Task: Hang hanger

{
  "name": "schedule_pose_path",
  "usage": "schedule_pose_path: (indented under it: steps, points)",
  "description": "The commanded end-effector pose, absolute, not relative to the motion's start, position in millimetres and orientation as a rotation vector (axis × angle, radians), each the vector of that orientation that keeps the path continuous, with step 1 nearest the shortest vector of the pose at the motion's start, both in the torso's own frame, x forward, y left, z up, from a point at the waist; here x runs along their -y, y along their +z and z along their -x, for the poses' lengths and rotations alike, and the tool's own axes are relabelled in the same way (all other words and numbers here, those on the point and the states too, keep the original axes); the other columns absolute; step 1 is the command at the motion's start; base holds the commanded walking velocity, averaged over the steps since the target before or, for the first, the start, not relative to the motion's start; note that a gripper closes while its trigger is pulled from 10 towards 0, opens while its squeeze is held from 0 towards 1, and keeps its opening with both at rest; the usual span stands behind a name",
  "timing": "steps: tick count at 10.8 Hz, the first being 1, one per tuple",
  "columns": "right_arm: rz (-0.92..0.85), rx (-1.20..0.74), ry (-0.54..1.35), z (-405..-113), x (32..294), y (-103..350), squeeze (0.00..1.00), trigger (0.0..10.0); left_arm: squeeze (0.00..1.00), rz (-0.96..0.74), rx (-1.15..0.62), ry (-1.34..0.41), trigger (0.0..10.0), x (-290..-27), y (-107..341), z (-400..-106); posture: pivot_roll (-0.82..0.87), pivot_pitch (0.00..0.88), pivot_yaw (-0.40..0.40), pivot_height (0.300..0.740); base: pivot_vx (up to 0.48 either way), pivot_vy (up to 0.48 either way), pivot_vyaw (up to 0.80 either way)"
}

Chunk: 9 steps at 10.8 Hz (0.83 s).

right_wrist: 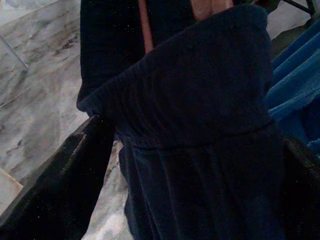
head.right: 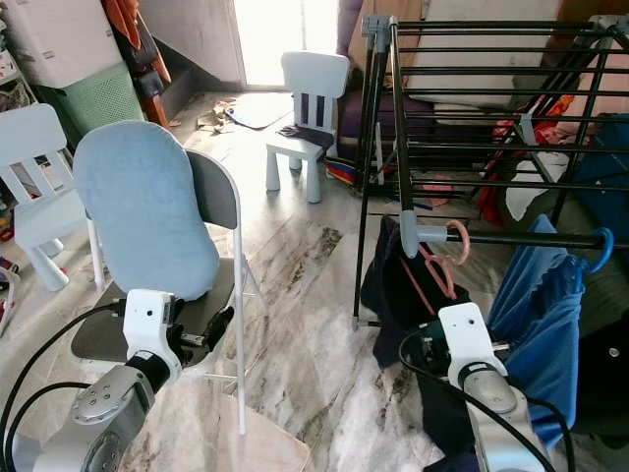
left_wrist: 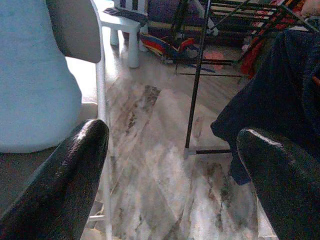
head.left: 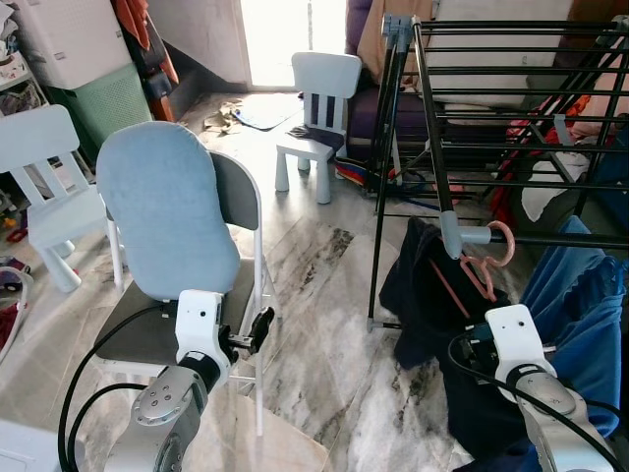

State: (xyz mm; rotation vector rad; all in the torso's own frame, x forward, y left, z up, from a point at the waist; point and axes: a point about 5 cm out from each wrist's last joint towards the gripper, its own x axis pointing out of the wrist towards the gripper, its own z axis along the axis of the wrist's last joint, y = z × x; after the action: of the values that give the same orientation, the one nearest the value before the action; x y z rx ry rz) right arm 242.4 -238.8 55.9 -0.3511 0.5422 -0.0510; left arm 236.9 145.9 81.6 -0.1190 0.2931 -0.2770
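Observation:
A pink hanger (head.left: 489,254) hangs by its hook on the lower rail of the black drying rack (head.left: 432,128), and a dark navy garment (head.left: 432,295) is draped on it. My right gripper (right_wrist: 185,150) is low beside that garment, open. Its two black fingers (right_wrist: 60,175) are spread wide, with the navy cloth (right_wrist: 200,125) lying between them and the pink hanger arm (right_wrist: 145,25) just beyond. My left gripper (left_wrist: 175,165) is open with nothing between its fingers. It hovers next to the folding chair (head.left: 167,206) and points toward the rack's foot (left_wrist: 192,145).
A blue garment (head.right: 550,295) on a blue hanger (head.right: 601,246) hangs further right on the same rail. The folding chair with a light blue cushion stands at my left. Behind it are two small white chairs (head.left: 319,108) (head.left: 44,187). Marble floor (head.left: 314,324) lies between chair and rack.

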Motion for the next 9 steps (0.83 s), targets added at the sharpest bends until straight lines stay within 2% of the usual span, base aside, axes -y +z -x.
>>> schedule_pose_path:
  steps: [1, 3, 4, 5, 9]
  points:
    - [0.349, -0.53, -0.055, -244, 240, 59, 0.0, 10.0, 0.0, 0.105, -0.303, -0.285, 10.0, -146, 81, -237, -0.23, 0.0, 0.043, 0.74, 0.0, 0.0, 0.0]
    - [0.354, -0.54, -0.06, -257, 250, 51, 0.0, 10.0, 0.0, 0.103, -0.301, -0.3, 10.0, -144, 81, -237, -0.22, 0.0, 0.047, 0.74, 0.0, 0.0, 0.0]
    - [0.336, -0.54, -0.042, -262, 252, 51, 0.0, 4.0, 0.0, 0.099, -0.302, -0.305, 10.0, -143, 81, -238, -0.22, 0.0, 0.047, 0.74, 0.0, 0.0, 0.0]
    - [0.316, -0.531, -0.035, -266, 253, 52, 0.0, 0.0, 0.0, 0.093, -0.301, -0.306, 10.0, -144, 81, -238, -0.21, 0.0, 0.044, 0.74, 0.0, 0.0, 0.0]
    - [0.287, -0.527, 0.008, -265, 253, 49, 0.0, 0.0, 0.0, 0.073, -0.315, -0.308, 10.0, -146, 79, -236, -0.21, 0.0, 0.05, 0.74, 0.0, 0.0, 0.0]
